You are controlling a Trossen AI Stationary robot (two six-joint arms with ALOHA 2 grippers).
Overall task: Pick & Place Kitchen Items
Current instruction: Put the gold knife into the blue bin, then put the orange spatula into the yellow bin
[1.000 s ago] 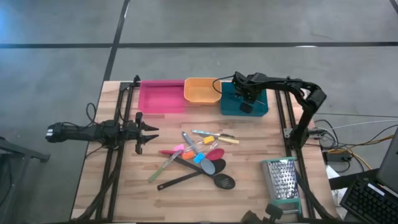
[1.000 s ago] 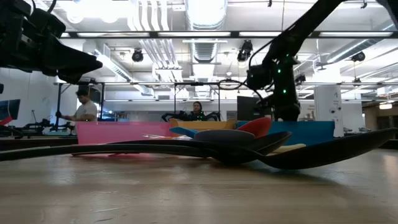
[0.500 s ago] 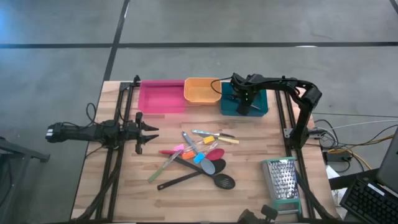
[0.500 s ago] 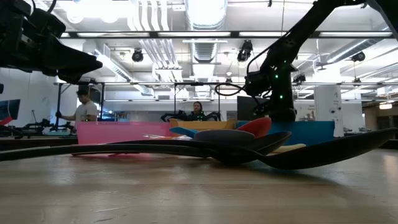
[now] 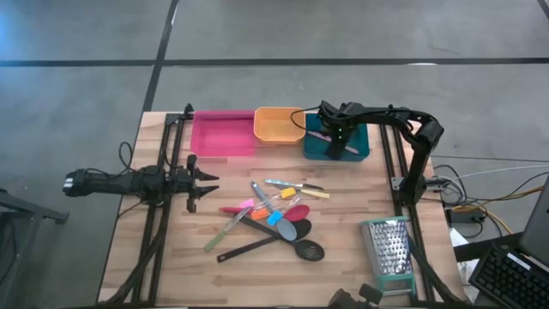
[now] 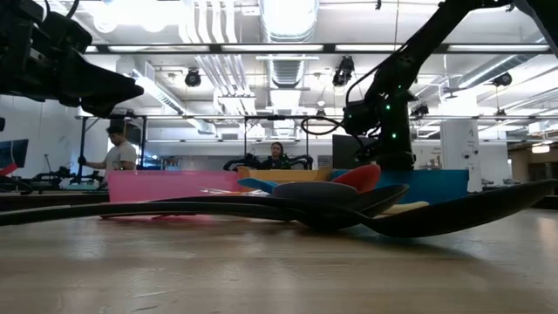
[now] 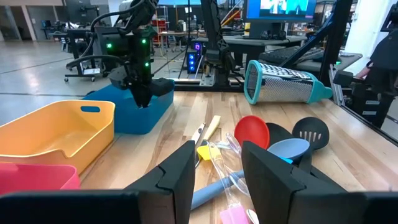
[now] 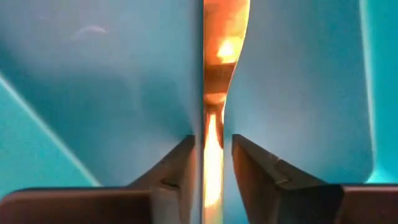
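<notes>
Releasing an orange utensil [image 8: 217,37] into the teal bin [image 5: 360,144] with right gripper [image 5: 337,146] fingers slightly parted beside it, left gripper [image 5: 210,182] waiting open-fingered and empty; next, lifting clear.

R pincer [image 5: 336,144] dropped lower into teal bin [image 5: 358,146]; fingers parted.

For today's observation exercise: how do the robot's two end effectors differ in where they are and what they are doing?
The right end effector reaches down into the teal bin, its fingers parted around a slim orange utensil; the left end effector hangs over bare table, left of the utensil pile, with nothing between its fingers. The right arm stretches across the table's far edge; the left lies level along the left side. Both are dark, with two fingers, and open.
</notes>
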